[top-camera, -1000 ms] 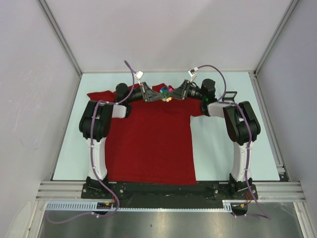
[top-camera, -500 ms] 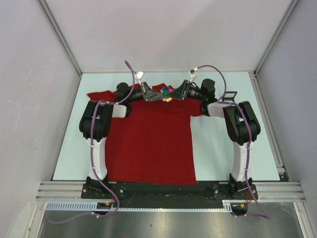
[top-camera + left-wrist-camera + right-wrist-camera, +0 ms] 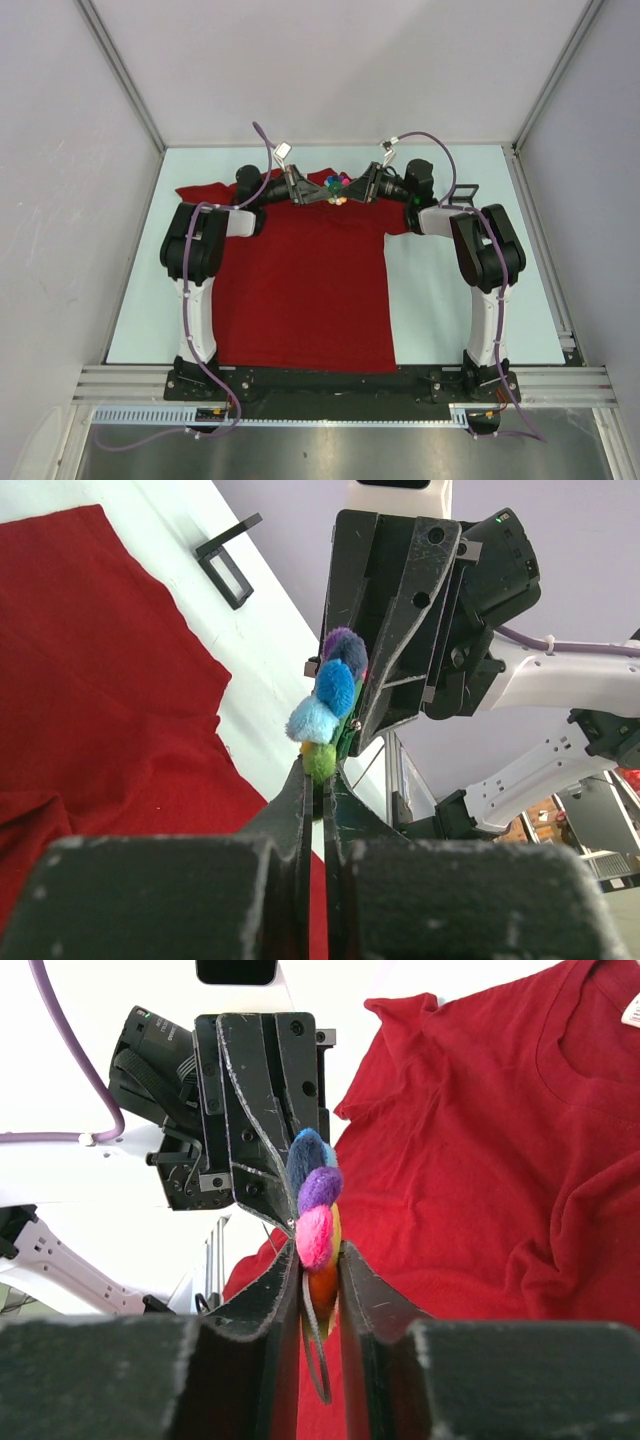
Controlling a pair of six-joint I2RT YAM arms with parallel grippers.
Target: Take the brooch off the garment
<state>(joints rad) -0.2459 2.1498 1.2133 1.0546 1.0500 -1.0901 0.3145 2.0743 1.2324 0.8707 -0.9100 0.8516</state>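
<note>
The brooch [image 3: 338, 187], a cluster of coloured fuzzy balls, hangs just above the collar end of the dark-red garment [image 3: 300, 290], between my two grippers. My left gripper [image 3: 326, 195] comes at it from the left. In the left wrist view its jaws [image 3: 322, 770] are shut on the green ball at the edge of the brooch [image 3: 330, 695]. My right gripper [image 3: 351, 192] faces it from the right. In the right wrist view it [image 3: 320, 1260] is shut on the orange and pink balls of the brooch [image 3: 318, 1222], and a thin loop hangs between the fingers. The garment [image 3: 480, 1160] lies below.
The shirt lies flat on the pale table [image 3: 450, 300], its white neck label [image 3: 632, 1008] at the collar. A small black bracket [image 3: 458, 193] sits on the table right of the shirt. Grey walls close in at the back and on both sides.
</note>
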